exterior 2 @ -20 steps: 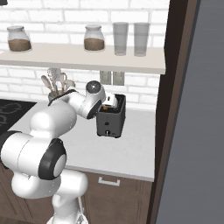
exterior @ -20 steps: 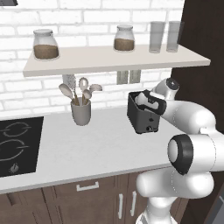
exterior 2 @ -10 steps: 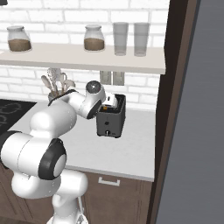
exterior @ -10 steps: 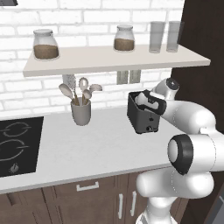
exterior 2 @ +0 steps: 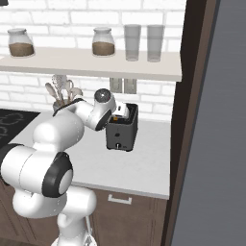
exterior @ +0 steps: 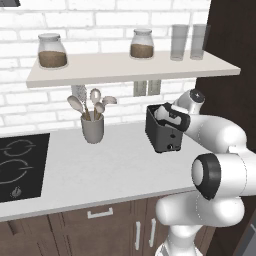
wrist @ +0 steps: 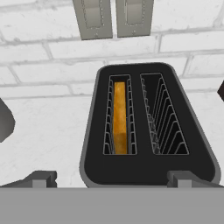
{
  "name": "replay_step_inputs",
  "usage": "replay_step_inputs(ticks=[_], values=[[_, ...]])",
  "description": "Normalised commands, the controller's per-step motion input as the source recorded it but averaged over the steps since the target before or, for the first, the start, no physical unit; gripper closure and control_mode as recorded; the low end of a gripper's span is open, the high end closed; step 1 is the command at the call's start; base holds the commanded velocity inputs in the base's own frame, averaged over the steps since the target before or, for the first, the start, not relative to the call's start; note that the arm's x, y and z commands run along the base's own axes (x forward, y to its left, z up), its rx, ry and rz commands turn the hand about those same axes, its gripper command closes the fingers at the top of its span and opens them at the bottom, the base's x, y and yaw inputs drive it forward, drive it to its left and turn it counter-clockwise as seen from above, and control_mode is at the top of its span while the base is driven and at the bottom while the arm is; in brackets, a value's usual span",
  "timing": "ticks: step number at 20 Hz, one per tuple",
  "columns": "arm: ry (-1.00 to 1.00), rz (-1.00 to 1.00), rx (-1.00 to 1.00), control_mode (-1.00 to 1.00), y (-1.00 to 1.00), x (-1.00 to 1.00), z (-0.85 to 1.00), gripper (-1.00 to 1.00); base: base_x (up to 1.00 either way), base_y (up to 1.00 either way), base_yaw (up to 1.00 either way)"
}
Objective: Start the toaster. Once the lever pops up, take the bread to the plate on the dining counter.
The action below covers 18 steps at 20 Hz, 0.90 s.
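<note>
The small black boxy toaster (wrist: 148, 131) stands on the white worktop (exterior: 100, 165), at 12 o'clock from the gripper (wrist: 111, 177). The golden-brown toast slice (wrist: 120, 116) sits in its left slot. The fingers are spread wide and hold nothing. The risk: they may catch the slot wires if the descent is off-centre.

Matt dark toaster (wrist: 148, 164) with thin wire slot guards, rough golden bread (wrist: 120, 118), smooth white table (exterior: 110, 170), painted brick wall (exterior: 100, 30), brown wood cabinet fronts (exterior: 100, 230), clear glass tumblers (exterior: 189, 42)
</note>
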Motion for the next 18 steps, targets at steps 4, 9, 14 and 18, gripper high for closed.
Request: replay_step_inputs(ticks=[4, 9, 14, 18], values=[[0.0, 0.0, 0.0, -1.0, 0.0, 0.0, 0.0, -1.0, 0.0, 0.0, 0.0], [0.0, 0.0, 0.0, -1.0, 0.0, 0.0, 0.0, -1.0, 0.0, 0.0, 0.0], [0.0, 0.0, 0.0, -1.0, 0.0, 0.0, 0.0, -1.0, 0.0, 0.0, 0.0], [0.0, 0.0, 0.0, -1.0, 0.0, 0.0, 0.0, -1.0, 0.0, 0.0, 0.0]])
